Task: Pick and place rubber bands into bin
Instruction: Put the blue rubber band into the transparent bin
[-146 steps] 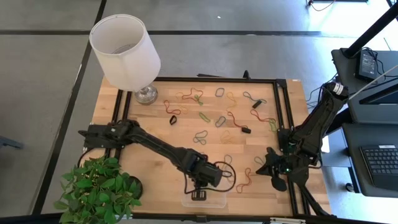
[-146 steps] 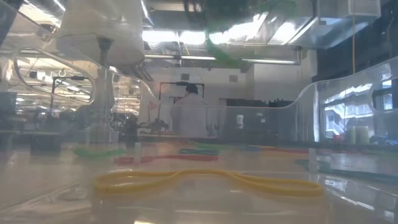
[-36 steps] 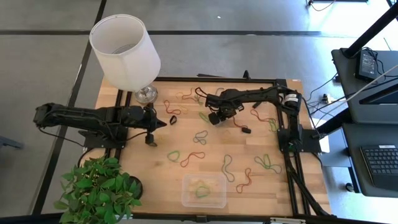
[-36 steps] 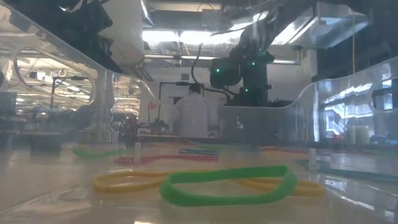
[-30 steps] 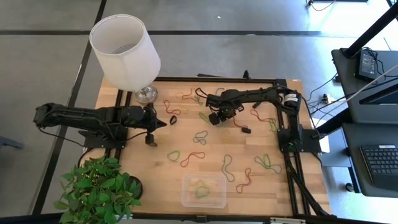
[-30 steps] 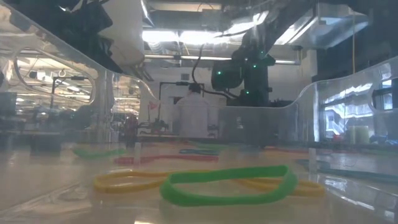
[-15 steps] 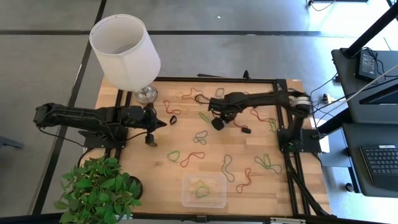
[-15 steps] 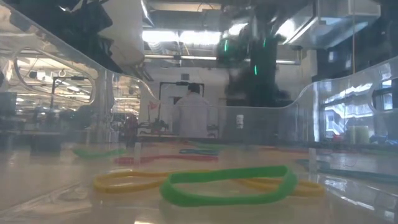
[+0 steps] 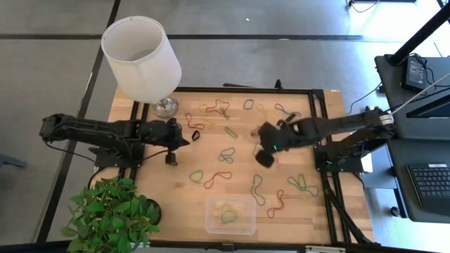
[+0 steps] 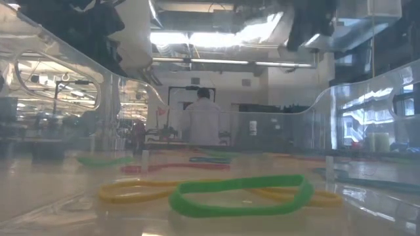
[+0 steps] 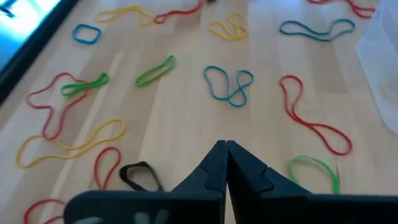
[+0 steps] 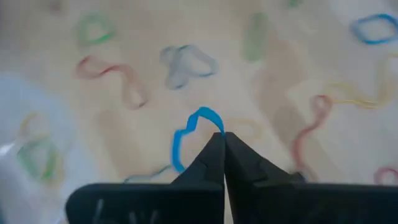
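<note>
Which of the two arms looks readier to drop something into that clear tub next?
The right. Its pincer is shut on a blue rubber band hanging from its tips, above mid-table, not far from the bin. The left pincer is shut and empty, near the lamp.

Pale wooden table, clear glossy plastic bin, matt rubber bands.

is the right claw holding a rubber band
Yes, in the right wrist view the right claw is shut on a blue rubber band that hangs looped from its tips above the table.
</note>
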Controlling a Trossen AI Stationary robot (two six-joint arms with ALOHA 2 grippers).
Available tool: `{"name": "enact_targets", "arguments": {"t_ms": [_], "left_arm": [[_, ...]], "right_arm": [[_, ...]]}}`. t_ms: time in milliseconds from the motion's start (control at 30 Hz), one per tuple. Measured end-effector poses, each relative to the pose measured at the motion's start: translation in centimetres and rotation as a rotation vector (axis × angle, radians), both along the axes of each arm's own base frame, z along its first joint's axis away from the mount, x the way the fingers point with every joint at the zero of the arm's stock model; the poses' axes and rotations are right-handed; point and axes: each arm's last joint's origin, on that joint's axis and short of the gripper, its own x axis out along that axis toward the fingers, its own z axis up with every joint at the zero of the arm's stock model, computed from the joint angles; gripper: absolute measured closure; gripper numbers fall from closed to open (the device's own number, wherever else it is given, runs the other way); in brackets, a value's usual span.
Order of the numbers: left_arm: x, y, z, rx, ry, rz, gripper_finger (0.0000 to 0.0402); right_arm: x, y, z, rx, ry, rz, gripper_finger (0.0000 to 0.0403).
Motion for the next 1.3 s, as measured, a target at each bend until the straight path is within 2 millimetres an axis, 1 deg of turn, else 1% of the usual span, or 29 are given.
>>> {"name": "enact_targets", "arguments": {"t_ms": [167,333,500,600,633,700,800,967,1067,1200,1300], "left_arm": [[1.9,-1.1,0.7,0.002,0.084,-0.051,0.0399],[3.6,-2.2,0.7,-0.003,0.138,-0.073,0.0399],[4.7,-2.9,0.5,-0.042,0.161,-0.05,0.04],[5.2,-3.3,0.3,-0.067,0.166,-0.029,0.0399],[5.2,-3.5,0.2,-0.072,0.17,-0.023,0.0399],[5.4,-3.9,0.1,-0.081,0.178,-0.026,0.0399],[5.4,-4.6,-0.1,-0.086,0.188,-0.047,0.04],[5.3,-5.8,0.1,-0.085,0.159,-0.07,0.0399],[5.2,-6.4,0.1,-0.083,0.147,-0.064,0.04],[5.0,-7.0,0.2,-0.082,0.146,-0.082,0.0399],[5.0,-7.3,0.2,-0.094,0.144,-0.083,0.04]], "right_arm": [[0.3,4.8,0.9,0.019,-0.12,0.143,0.0403],[1.8,8.9,0.1,0.033,-0.184,0.267,0.0403],[4.3,12.4,-2.0,-0.007,-0.137,0.367,0.0403],[6.1,14.1,-3.2,-0.018,-0.101,0.429,0.0403],[6.7,14.6,-3.9,-0.012,-0.077,0.448,0.0403],[7.8,15.4,-5.4,-0.009,-0.011,0.481,0.0403],[8.6,16.4,-7.6,0.0,0.096,0.496,0.0403],[8.7,17.5,-10.6,0.025,0.211,0.46,0.0403],[8.7,17.8,-11.1,0.07,0.241,0.46,0.0398],[8.5,17.8,-11.1,0.106,0.259,0.434,0.0378],[8.1,17.7,-10.7,0.107,0.273,0.42,0.0359]]}}
